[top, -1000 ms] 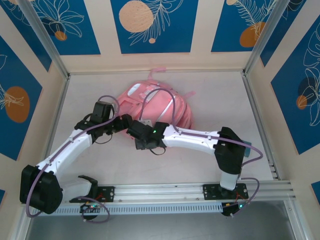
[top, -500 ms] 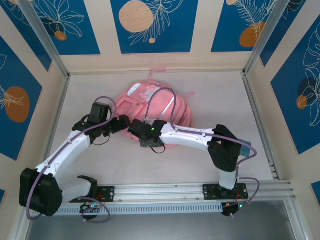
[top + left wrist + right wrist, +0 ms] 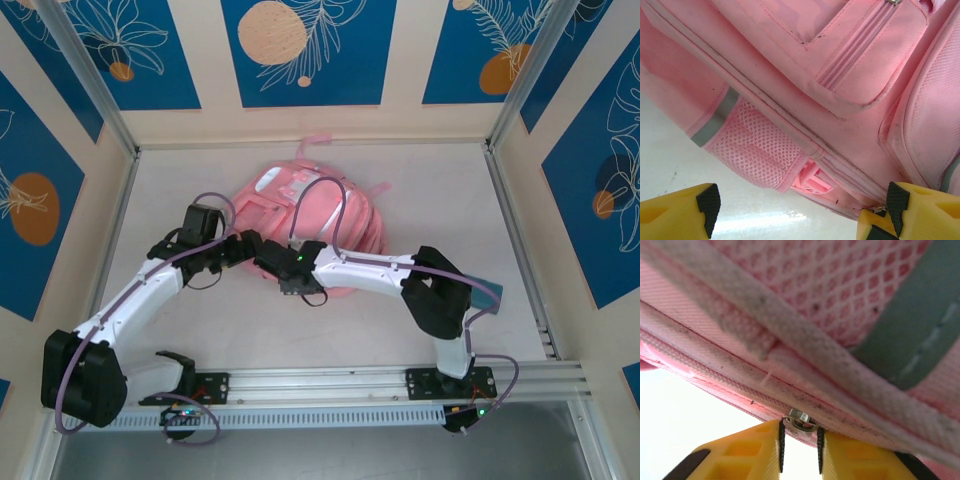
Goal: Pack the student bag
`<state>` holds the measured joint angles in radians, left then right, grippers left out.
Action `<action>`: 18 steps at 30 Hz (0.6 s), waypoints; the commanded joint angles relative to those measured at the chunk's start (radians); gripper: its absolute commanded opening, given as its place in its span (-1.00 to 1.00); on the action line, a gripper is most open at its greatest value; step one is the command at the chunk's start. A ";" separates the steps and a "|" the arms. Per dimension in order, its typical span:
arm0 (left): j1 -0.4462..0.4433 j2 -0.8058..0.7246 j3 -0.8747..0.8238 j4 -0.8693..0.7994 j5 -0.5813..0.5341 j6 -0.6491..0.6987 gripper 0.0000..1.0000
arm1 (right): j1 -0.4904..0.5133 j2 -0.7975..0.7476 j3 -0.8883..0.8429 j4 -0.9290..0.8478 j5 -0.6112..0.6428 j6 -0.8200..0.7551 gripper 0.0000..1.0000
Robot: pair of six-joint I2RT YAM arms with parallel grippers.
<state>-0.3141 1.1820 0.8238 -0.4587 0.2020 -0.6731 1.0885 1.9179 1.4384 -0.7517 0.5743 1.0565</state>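
Observation:
The student bag [image 3: 305, 195], a big soft pink backpack, lies on the table at the back centre. My left gripper [image 3: 246, 248] stands open at its near left edge. In the left wrist view the pink bag [image 3: 790, 75] shows a mesh side pocket [image 3: 752, 145], and the wide yellow jaws of the left gripper [image 3: 802, 210] straddle the zipper seam without touching it. My right gripper [image 3: 268, 260] meets the same edge from the right. In the right wrist view the right gripper [image 3: 800, 440] is part open round the metal zipper slider [image 3: 801, 420] of the bag [image 3: 805, 300].
A light-blue object [image 3: 486, 291] lies partly hidden behind the right arm's elbow. Patterned walls close in the white table [image 3: 420, 180] on three sides. An aluminium rail [image 3: 330, 380] runs along the near edge.
The right arm has shifted left toward the bag's edge and its jaws have narrowed round the zipper slider. The left arm has hardly moved.

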 commanded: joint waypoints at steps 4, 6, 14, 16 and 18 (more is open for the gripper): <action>0.013 0.005 0.015 0.004 0.028 0.005 0.75 | 0.003 0.015 0.034 -0.010 0.099 0.031 -0.57; 0.013 0.006 0.014 0.004 0.030 0.005 0.75 | 0.008 0.016 0.036 -0.014 0.112 0.029 -0.53; 0.012 0.005 0.005 0.012 0.051 -0.005 0.76 | 0.010 0.040 0.054 -0.017 0.120 -0.004 -0.55; 0.013 0.005 -0.002 0.020 0.062 -0.015 0.75 | 0.014 0.031 0.055 -0.021 0.122 -0.012 -0.72; 0.013 0.004 -0.015 0.043 0.088 -0.035 0.74 | 0.020 0.013 0.050 -0.028 0.129 -0.017 -0.84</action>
<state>-0.3141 1.1820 0.8227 -0.4507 0.2398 -0.6819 1.1019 1.9366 1.4647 -0.7746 0.6361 1.0409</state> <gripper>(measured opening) 0.875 0.097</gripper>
